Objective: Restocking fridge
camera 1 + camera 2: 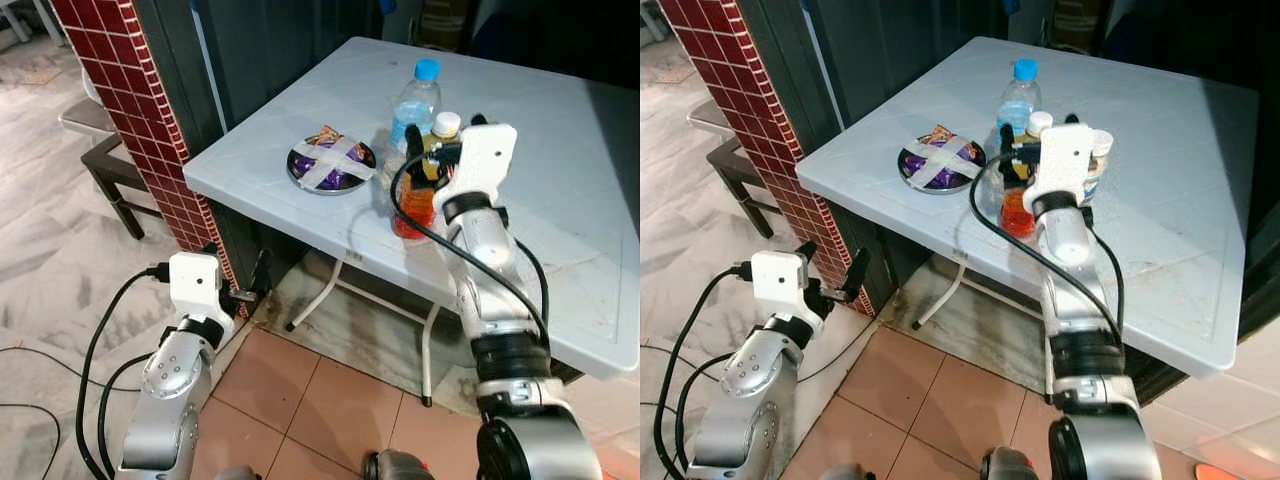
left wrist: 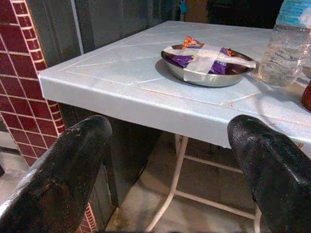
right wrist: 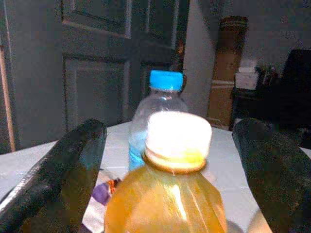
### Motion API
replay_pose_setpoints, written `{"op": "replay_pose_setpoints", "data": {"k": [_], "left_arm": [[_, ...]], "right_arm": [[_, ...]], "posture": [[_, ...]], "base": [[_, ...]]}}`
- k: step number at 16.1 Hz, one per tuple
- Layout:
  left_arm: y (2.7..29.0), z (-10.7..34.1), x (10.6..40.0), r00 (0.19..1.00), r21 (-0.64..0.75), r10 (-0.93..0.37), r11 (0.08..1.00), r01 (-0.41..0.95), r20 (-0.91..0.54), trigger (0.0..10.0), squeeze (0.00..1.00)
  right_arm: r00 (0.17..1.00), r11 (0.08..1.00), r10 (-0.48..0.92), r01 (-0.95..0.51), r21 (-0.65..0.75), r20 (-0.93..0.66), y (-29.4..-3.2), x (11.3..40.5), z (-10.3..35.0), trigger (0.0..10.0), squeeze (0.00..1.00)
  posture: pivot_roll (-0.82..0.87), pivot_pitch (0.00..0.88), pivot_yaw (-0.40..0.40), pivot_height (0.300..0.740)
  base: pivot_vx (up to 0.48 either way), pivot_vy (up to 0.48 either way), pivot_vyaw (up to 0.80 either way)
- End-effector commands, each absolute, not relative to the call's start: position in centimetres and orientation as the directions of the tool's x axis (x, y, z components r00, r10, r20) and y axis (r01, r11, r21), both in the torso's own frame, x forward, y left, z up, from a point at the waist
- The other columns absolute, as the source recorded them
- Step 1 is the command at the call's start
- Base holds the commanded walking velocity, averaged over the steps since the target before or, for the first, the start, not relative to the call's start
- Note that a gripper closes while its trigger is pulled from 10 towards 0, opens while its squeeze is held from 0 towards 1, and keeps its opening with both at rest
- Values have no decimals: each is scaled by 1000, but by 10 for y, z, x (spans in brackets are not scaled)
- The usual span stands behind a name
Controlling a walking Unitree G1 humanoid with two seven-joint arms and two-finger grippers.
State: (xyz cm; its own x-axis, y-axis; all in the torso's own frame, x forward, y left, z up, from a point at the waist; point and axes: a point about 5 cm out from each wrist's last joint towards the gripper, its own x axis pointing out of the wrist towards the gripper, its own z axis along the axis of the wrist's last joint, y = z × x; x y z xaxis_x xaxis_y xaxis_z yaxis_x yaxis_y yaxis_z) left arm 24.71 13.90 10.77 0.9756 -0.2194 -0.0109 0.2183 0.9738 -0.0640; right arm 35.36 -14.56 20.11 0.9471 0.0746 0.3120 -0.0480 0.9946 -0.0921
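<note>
The right gripper (image 3: 170, 160) is spread around the juice bottle (image 3: 167, 194) near the table's (image 1: 560, 150) front edge, water bottle (image 1: 413, 110) just behind. A taped bowl (image 1: 331, 163) holds wrappers. The left gripper (image 2: 170, 170) hangs spread in front of the table's corner.

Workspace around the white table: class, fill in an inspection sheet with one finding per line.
Surface: white folding table, smudged near its front edge.
Job's things: orange juice bottle with white cap; water bottle with blue cap behind it.
Clutter: taped metal bowl holding snack packets.
Grippers: right gripper open, fingers either side of the juice bottle; left gripper open, in front of the table edge.
Cables: black cables along the left arm and on the floor.
Surroundings: red tiled pillar, dark door, bench.
</note>
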Motion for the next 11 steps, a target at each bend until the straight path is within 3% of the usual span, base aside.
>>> {"op": "replay_pose_setpoints", "data": {"k": [1, 2, 3, 4, 11], "left_arm": [[139, 109, 246, 973, -50, -229, 972, 228, -14, 10000, 0], [139, 109, 246, 973, -50, -229, 972, 228, -16, 10000, 0], [139, 108, 245, 973, -51, -228, 973, 227, -18, 10000, 0], [139, 108, 245, 974, -50, -228, 973, 226, -20, 10000, 0], [137, 106, 244, 973, -50, -227, 973, 225, -32, 10000, 0]], "right_arm": [[943, 994, 95, -70, -89, 319, -142, 358, 207, 10000, 0], [943, 993, 100, -76, -86, 318, -142, 359, 208, 10000, 0], [943, 992, 112, -91, -83, 313, -141, 361, 208, 4549, 0], [944, 992, 118, -100, -76, 308, -141, 364, 209, 0, 0], [959, 994, 108, -95, -60, 262, -142, 370, 207, 0, 0]], "posture": [[50, 46, 61, 740], [51, 45, 60, 740], [52, 46, 58, 740], [52, 46, 58, 740], [50, 51, 52, 740]], "base": [[0, 0, 0], [0, 0, 0], [0, 0, 0], [0, 0, 0], [0, 0, 0]]}}
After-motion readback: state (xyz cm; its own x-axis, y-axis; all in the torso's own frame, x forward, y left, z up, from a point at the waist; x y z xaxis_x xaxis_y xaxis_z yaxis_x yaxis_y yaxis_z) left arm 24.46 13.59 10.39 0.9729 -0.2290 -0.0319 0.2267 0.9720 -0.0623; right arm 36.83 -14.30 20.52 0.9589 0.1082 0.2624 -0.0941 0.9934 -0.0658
